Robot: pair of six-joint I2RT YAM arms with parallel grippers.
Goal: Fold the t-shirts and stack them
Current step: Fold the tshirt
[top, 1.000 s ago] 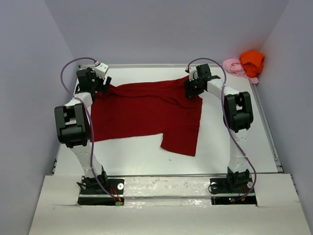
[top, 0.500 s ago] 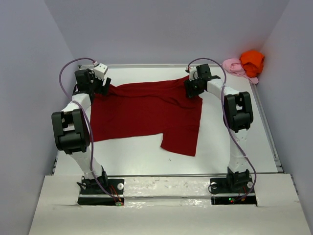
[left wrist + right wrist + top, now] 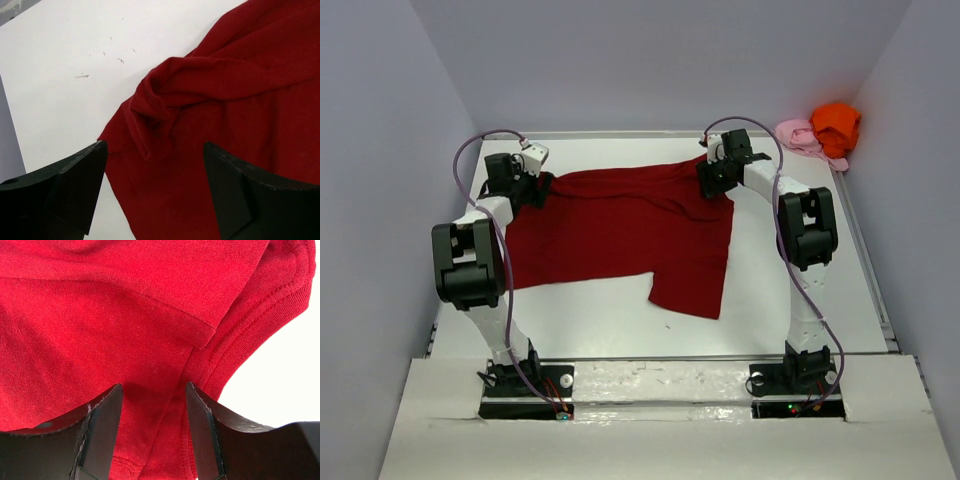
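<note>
Left tool (image 3: 155, 149), right tool (image 3: 154, 390) over t-shirt (image 3: 620, 225)

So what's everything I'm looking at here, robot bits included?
dark red t-shirt: one, dark red, spread over the middle of the table, rumpled at its far corners
orange t-shirt: one, bright orange, bunched in the far right corner
pink t-shirt: one, pale pink, crumpled against the orange one
table: one, white, under everything
walls: pale grey-lilac, on three sides
left arm: one, white and black, reaching to the shirt's far left corner
right arm: one, white and black, reaching to its far right corner
left gripper: one, black, open over the cloth
right gripper: one, black, open astride a fold
</note>
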